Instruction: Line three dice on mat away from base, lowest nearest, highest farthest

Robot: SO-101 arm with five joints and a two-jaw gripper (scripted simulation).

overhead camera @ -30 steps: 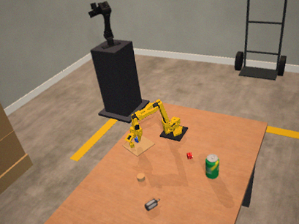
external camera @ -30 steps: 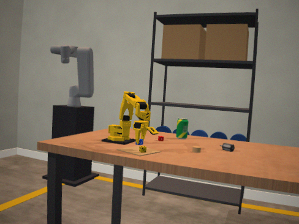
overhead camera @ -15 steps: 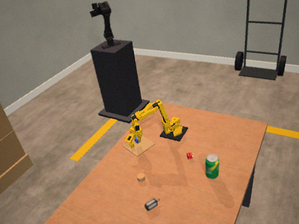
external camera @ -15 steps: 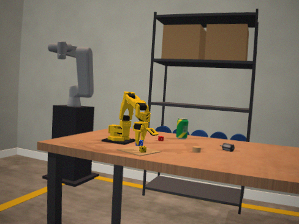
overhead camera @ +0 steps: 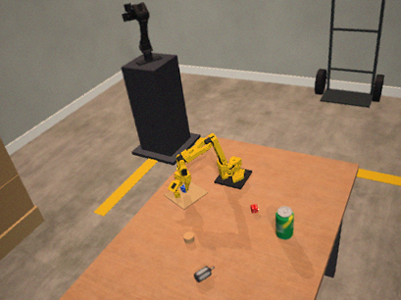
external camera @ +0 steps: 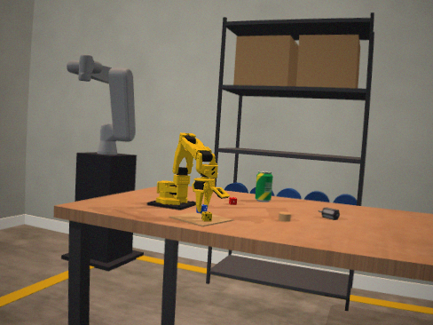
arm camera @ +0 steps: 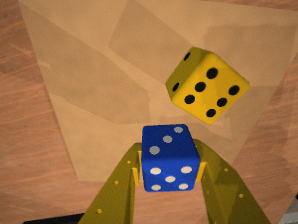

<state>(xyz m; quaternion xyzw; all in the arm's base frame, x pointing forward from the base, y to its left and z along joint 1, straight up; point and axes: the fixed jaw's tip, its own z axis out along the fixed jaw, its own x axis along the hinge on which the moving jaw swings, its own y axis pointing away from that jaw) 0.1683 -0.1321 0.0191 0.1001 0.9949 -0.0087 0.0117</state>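
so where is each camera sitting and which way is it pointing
Top: high above the table's near end, looking down and across at the yellow arm, mat, red die and green can; the whole arm shows.
Exterior: beside the table at about tabletop height, facing the shelf; the whole arm shows in side view.
Wrist: on the gripper, looking down at the mat; only the fingers show, shut on the blue die.
Shared: wrist and exterior both show the yellow die on the mat.
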